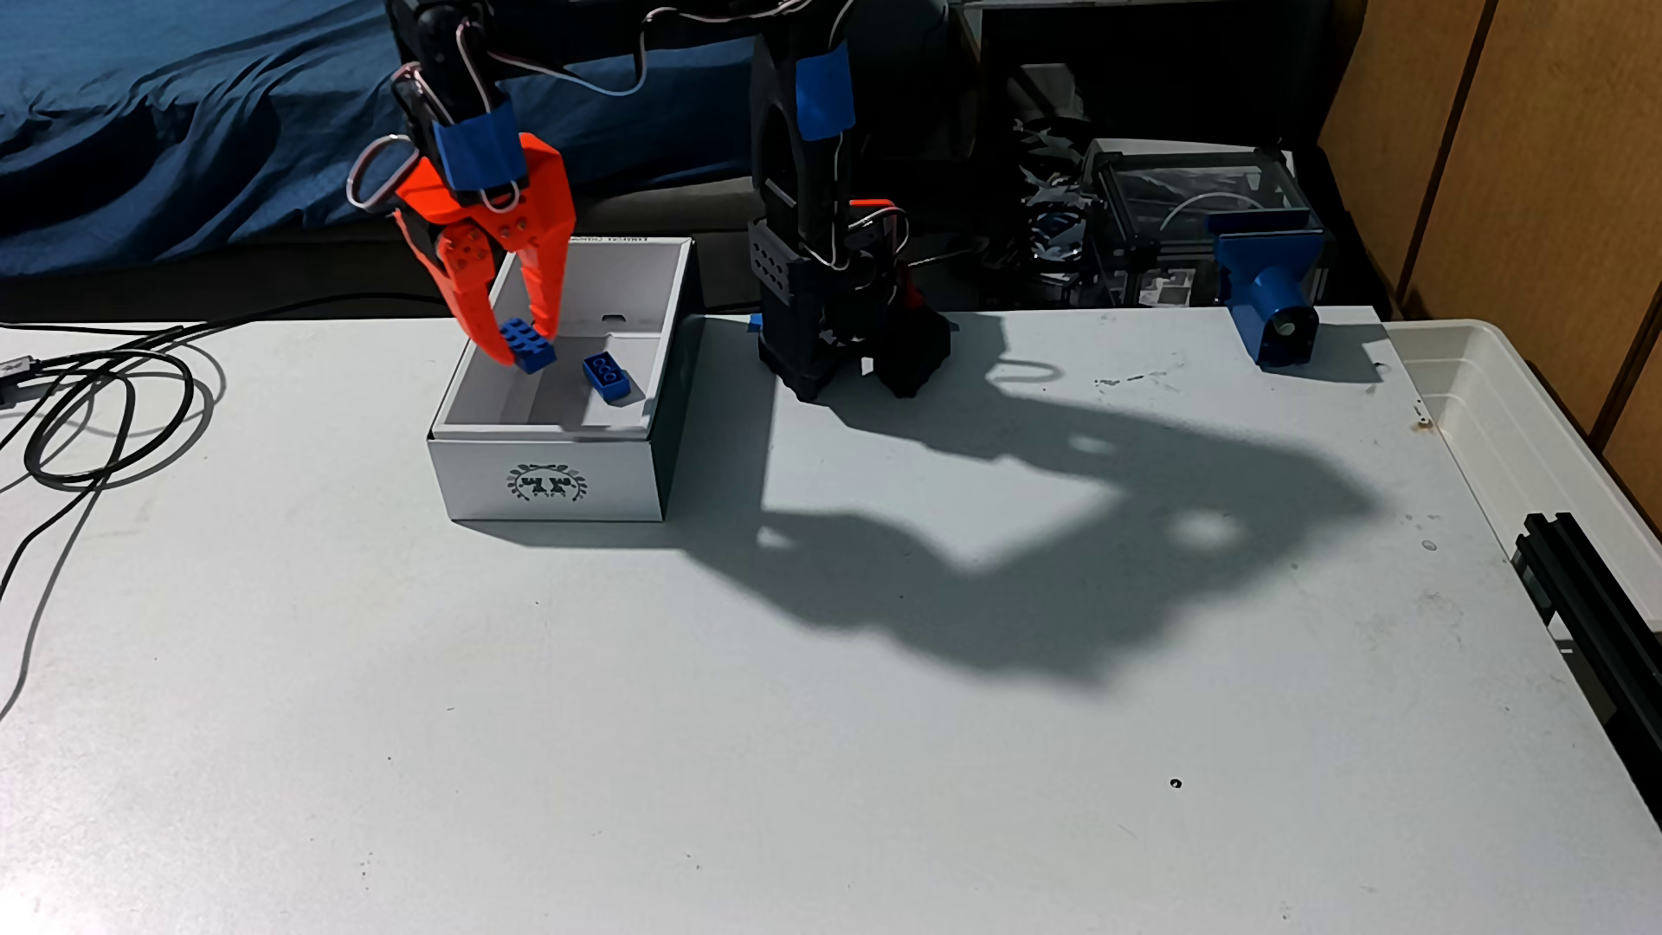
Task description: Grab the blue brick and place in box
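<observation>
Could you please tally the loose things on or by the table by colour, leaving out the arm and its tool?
Blue: 3 (studded blue brick, upturned brick, blue mount)
White: 2 (the box, plastic bin)
Black: 2 (coiled cable, rails by the bin)
Total: 7

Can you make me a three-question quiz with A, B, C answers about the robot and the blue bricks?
1. Where is the end effector?
A. over the box
B. above the cables
C. beside the bin

2. How many blue bricks are in or over the box?
A. one
B. two
C. four

3. What is the end effector doing?
A. holding a brick
B. open and empty
C. gripping a cable

Answers: 1 A, its fingers reach into the box. 2 B, one held, a second brick lying upside down inside. 3 A, the studded brick sits between the fingertips.
</observation>
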Controlling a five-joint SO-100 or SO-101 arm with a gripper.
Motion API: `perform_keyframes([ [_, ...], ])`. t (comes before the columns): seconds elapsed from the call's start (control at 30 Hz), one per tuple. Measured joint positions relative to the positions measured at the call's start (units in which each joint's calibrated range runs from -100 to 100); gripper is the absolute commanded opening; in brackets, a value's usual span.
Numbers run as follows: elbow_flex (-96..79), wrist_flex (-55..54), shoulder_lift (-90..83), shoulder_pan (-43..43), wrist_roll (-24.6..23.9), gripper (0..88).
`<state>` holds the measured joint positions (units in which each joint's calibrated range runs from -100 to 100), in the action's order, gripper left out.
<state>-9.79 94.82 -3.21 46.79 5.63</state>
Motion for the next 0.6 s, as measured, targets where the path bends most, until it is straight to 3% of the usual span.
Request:
perform_keyframes([
  [0.27,-15.11,-10.19,-7.18,1.48,2.00,10.6],
  [0.6,-19.31,-11.42,-15.29,2.07,3.47,9.6],
])
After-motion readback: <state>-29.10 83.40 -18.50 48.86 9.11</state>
